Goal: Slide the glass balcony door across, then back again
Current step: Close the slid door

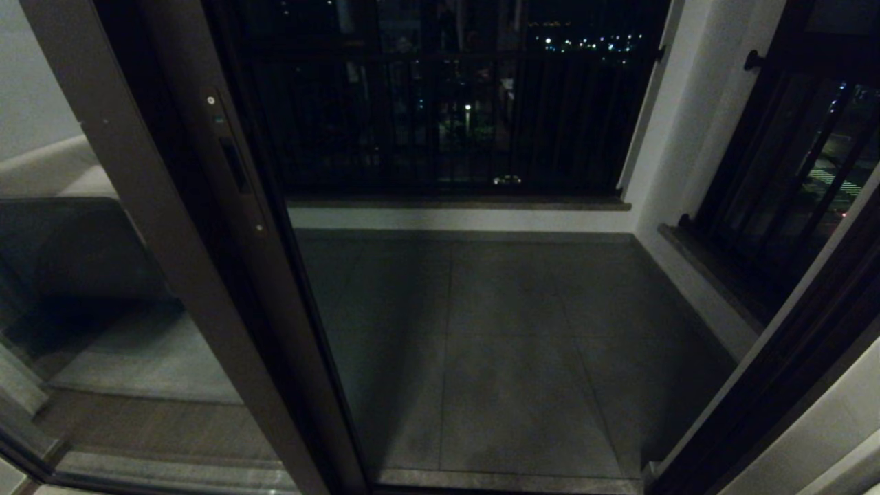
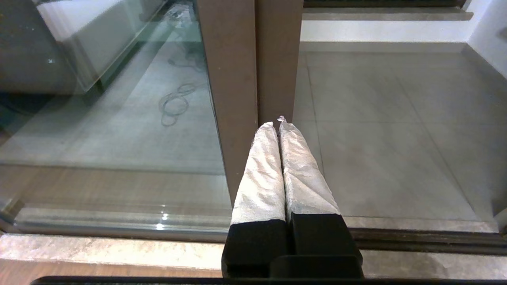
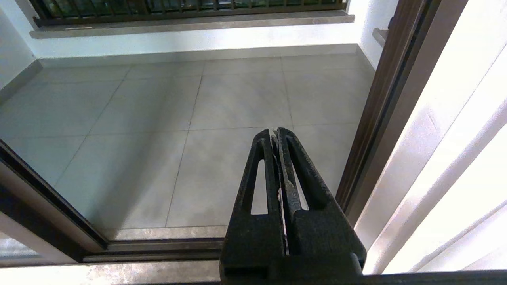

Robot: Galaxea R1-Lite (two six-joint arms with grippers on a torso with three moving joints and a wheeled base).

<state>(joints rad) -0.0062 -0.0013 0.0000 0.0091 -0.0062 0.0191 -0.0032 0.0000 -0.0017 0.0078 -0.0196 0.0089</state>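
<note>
You are looking out through an open doorway onto a small balcony at night. The glass door (image 1: 227, 227) stands slid to the left of the opening, its dark brown upright running from the upper left down toward the threshold, with a narrow black handle slot (image 1: 234, 165) set into it and a small screw above and below the slot. Just left of it is a wider plain brown post (image 1: 130, 185), and behind the glass on that side you can make out a dim room reflection or interior; which it is cannot be told.

Neither arm shows from the head camera. From the left wrist camera, your left gripper (image 2: 277, 123) has its two white-wrapped fingers (image 2: 259, 174) pressed together with nothing between them, and it is held about level, well above the threshold track (image 2: 416, 237), pointing forward at the door's brown upright without touching it. From the right wrist camera, your right gripper (image 3: 276, 133) is likewise closed, its black fingers meeting at the tips and holding nothing, and it is held over the threshold near the right-hand door frame (image 3: 380, 103).

Beyond the opening lies the grey tiled floor (image 1: 509, 344), bounded at the far side by a low white wall with black railings (image 1: 447, 103) above it, and more railings on the right.
</note>
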